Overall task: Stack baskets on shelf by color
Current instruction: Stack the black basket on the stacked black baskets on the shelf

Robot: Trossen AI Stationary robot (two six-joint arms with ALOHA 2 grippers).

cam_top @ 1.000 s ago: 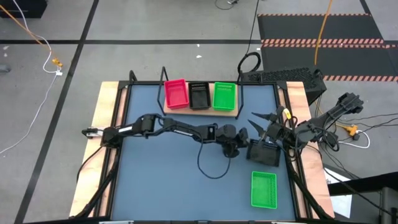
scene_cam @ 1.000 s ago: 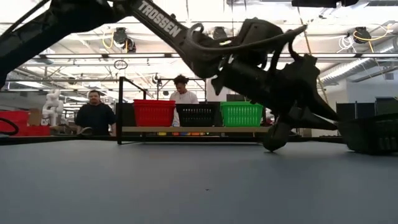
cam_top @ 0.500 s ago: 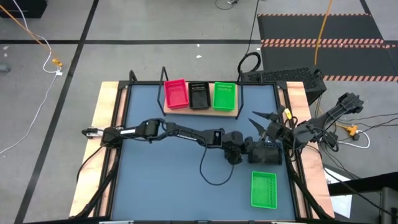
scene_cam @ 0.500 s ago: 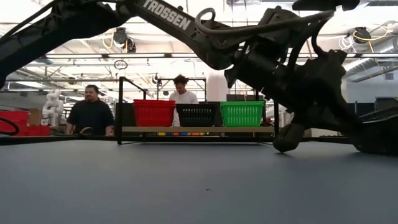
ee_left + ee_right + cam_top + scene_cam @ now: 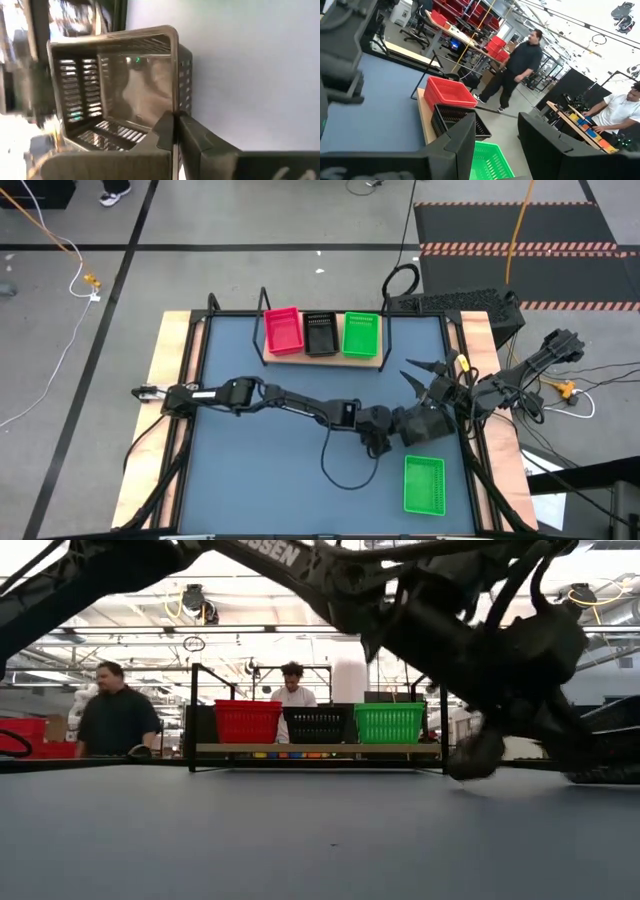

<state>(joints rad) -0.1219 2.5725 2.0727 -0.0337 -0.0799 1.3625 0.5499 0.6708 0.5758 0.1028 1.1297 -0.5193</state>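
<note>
Left pincer (image 5: pixel 175 131) pinching a black slotted plastic basket's (image 5: pixel 117 95) wall.
Right pincer (image 5: pixel 495 131) (fingers spread) hangs just beyond that basket, holding nothing.

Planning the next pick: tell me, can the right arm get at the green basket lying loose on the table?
Probably yes: the green basket lies uncovered near the right gripper, whose fingers are open and empty.

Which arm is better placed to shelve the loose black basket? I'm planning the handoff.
Left, probably. Its fingers are shut on the black basket's wall, beside the green basket. The right gripper waits open at the table's right edge.
</note>
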